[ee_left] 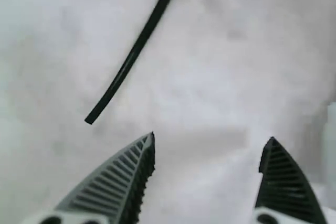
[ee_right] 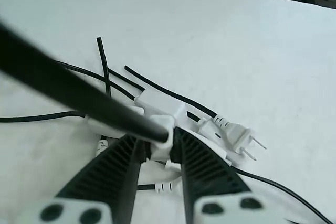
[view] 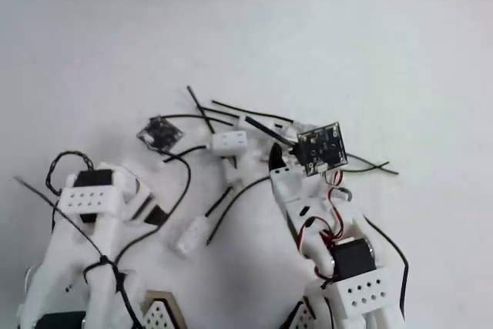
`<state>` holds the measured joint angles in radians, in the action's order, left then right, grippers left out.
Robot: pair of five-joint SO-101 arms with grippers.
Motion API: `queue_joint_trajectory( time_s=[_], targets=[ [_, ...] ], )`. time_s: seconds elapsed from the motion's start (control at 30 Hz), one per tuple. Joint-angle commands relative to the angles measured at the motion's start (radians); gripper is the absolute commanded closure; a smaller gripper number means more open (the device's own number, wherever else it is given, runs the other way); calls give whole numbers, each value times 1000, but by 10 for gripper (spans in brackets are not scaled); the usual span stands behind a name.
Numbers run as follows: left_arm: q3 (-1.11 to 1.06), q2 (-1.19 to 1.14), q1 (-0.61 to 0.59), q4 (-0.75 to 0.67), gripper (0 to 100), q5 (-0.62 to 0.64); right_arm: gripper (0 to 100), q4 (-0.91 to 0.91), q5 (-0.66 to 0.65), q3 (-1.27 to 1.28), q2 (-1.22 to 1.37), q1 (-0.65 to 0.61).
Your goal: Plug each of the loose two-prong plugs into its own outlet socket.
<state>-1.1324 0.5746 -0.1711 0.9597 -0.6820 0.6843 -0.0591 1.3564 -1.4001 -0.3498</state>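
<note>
My right gripper (ee_right: 157, 148) is shut on a white plug body (ee_right: 161, 129) whose thick black cable (ee_right: 63, 90) rises toward the camera. In the high view this gripper (view: 277, 166) sits at the tangle's right side. Just beyond it lies a white socket block (ee_right: 157, 103), and a loose white two-prong plug (ee_right: 236, 137) rests beside it, prongs pointing right. Another white socket (view: 229, 142) and a white connector (view: 192, 234) lie among black cables. My left gripper (ee_left: 207, 156) hovers open over bare table near a black cable end (ee_left: 90, 119); in the high view it (view: 150, 209) stands left of the tangle.
Several thin black cables (view: 231, 109) cross the middle of the white table (view: 400, 59). The small black circuit board (view: 160, 133) left of the sockets is my left wrist camera. The far half of the table is bare, and its back edge runs along the top of the high view.
</note>
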Motion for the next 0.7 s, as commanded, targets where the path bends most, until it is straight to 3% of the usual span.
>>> queue_joint_trajectory(
  time_s=[0.0, 0.27, 0.4, 0.57, 0.67],
  targets=[
    [107, -5, -36, 38, 683, -6, 981, -16, 3, -9, -4, 5],
    [342, 54, 79, 399, 683, 8, 981, -16, 2, -9, -4, 10],
    [334, 205, 217, 489, 682, 124, 981, -16, 2, -9, -4, 10],
    [206, 378, 378, 500, 679, 213, 981, -16, 2, -8, -4, 10],
    [127, 390, 392, 416, 679, 221, 981, -16, 2, -8, -4, 10]
  ],
)
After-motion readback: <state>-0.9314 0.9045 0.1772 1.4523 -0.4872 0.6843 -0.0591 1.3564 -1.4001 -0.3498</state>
